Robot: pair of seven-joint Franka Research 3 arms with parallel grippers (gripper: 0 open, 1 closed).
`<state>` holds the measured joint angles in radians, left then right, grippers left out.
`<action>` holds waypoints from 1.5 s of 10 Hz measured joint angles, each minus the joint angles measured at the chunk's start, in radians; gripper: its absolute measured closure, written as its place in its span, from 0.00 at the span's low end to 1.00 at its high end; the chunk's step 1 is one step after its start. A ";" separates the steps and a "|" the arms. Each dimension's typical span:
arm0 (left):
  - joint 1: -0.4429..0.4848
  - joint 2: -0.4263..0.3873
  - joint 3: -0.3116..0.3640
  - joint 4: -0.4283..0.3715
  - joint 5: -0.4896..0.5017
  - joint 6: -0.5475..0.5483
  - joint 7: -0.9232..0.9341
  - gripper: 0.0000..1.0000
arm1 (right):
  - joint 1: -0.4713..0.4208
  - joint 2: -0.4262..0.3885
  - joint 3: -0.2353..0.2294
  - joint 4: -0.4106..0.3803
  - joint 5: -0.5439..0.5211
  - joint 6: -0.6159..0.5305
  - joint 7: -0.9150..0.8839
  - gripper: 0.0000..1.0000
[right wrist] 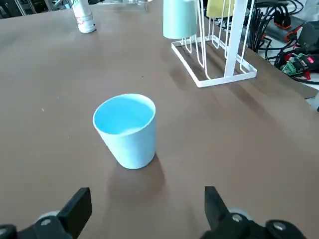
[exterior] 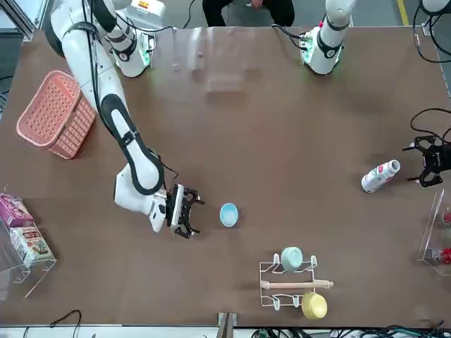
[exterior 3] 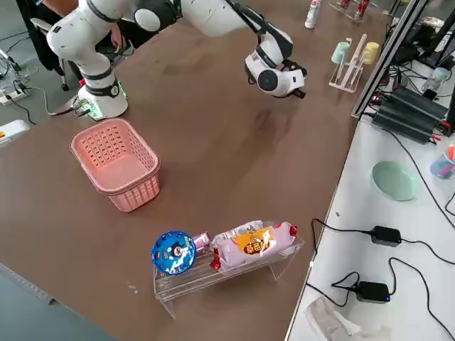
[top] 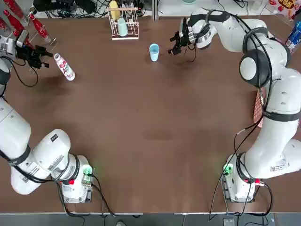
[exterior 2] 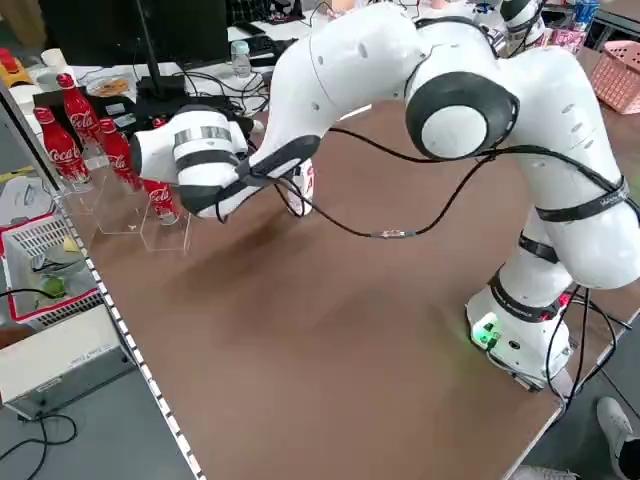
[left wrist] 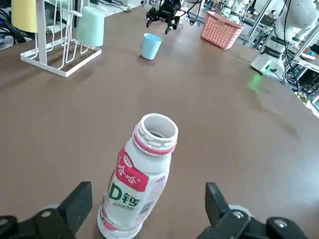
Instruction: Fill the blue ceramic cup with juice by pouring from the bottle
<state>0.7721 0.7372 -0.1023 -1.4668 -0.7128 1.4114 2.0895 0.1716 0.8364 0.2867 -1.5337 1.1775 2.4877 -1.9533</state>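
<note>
1. The blue ceramic cup (top: 154, 52) stands upright on the brown worktop (top: 150, 132), at the far side from the arm bases, near the white drying rack (top: 123, 23) that carries a mint-green cup (top: 122, 27) and a yellow cup (top: 114, 9).
2. The right gripper (top: 177, 43) is low over the worktop, just beside the blue cup; its jaws are spread and touch nothing.
3. The bottle (top: 64, 66) stands at the far left of the worktop, well apart from the cup, and its mouth is without a cap.
4. The left gripper (top: 40, 59) is just beside the bottle; its jaws are spread wide but still short of it and hold nothing.
</note>
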 joint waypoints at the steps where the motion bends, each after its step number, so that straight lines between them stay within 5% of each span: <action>1: 0.000 0.025 0.000 0.000 -0.019 0.000 0.041 0.00 | 0.024 0.001 -0.026 -0.001 0.011 0.000 0.000 0.00; 5: 0.011 0.097 0.000 0.001 -0.046 0.000 0.171 0.02 | 0.086 0.036 -0.058 0.005 0.192 0.061 -0.016 0.00; 15: -0.009 0.198 -0.026 0.031 -0.134 0.000 0.232 0.03 | 0.157 0.114 -0.060 0.095 0.225 0.113 -0.041 0.00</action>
<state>0.7626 0.9352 -0.1284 -1.4356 -0.8464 1.4118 2.3215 0.3283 0.9502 0.2264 -1.4389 1.4020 2.6008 -1.9947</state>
